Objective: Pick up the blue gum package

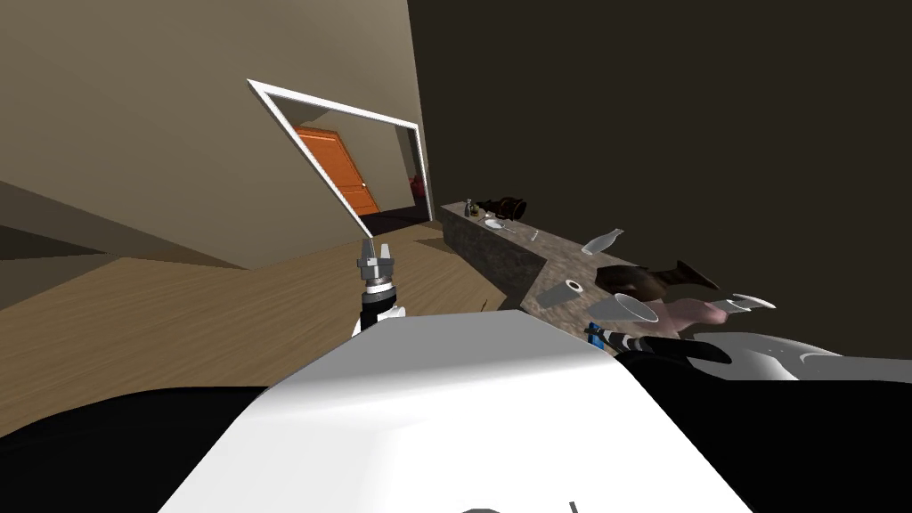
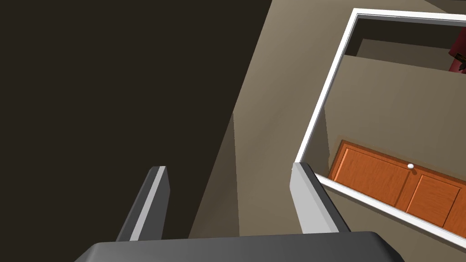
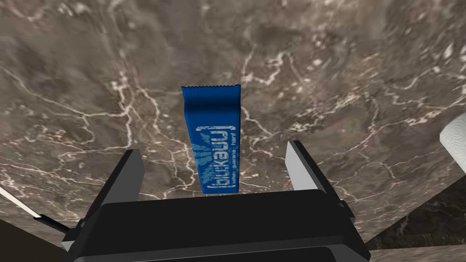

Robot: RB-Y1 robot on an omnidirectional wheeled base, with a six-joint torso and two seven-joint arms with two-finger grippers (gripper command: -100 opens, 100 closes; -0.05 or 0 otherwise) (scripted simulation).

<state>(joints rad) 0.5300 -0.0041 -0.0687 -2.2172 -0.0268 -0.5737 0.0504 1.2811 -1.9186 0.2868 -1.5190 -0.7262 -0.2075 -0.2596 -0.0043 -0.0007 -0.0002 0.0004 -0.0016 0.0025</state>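
A: Left side first?
B: L gripper (image 1: 378,251) hangs over the wood floor (image 1: 178,312), left of the desk (image 1: 499,249). Its fingers (image 2: 150,204) stand apart w/ nothing btw them.

A: And the desk?
B: Brown marbled top w/ pale veins, running away along the dark wall. At the far end a dark vase (image 1: 506,207) lies on its side. Nearer, a clear bottle (image 1: 603,240) lies down. Nearer again, a pale cup (image 1: 634,308) is tipped over, w/ dark and pink shapes just beside it. Can't tell what those are.

A: Where's the gum?
B: The blue gum pack (image 3: 211,127) lies flat on the desk at the near end, white lettering up. Its long side points straight away from the R gripper (image 3: 213,151).

A: Has it been grabbed?
B: No. The R fingers (image 3: 300,168) are spread wide, one each side of the pack, w/ bare marble showing on both sides. Neither touches it. The pack's near end is in view just short of the gripper's dark body.

A: Anything further right?
B: A white patterned roll (image 3: 455,141), well apart from the pack.
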